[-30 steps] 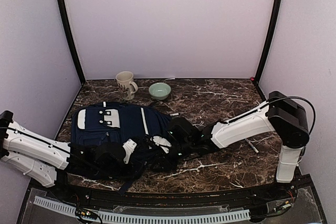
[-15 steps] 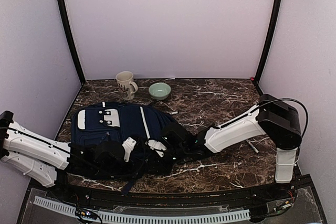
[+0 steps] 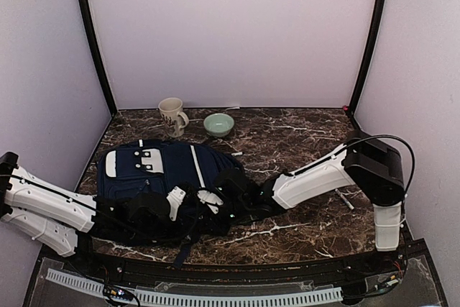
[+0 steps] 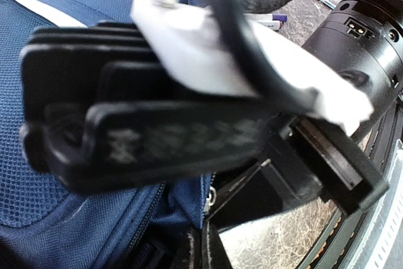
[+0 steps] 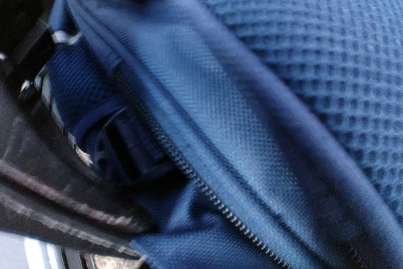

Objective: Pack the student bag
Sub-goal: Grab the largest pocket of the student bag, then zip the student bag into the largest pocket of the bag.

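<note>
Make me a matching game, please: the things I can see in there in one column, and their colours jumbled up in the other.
Things:
1. mug
2. bowl
3. student bag
4. table

Colours:
A. navy blue
B. dark marble with white veins
C. cream
D. pale green

Pairs: 1-C; 2-D; 3-A; 4-B
</note>
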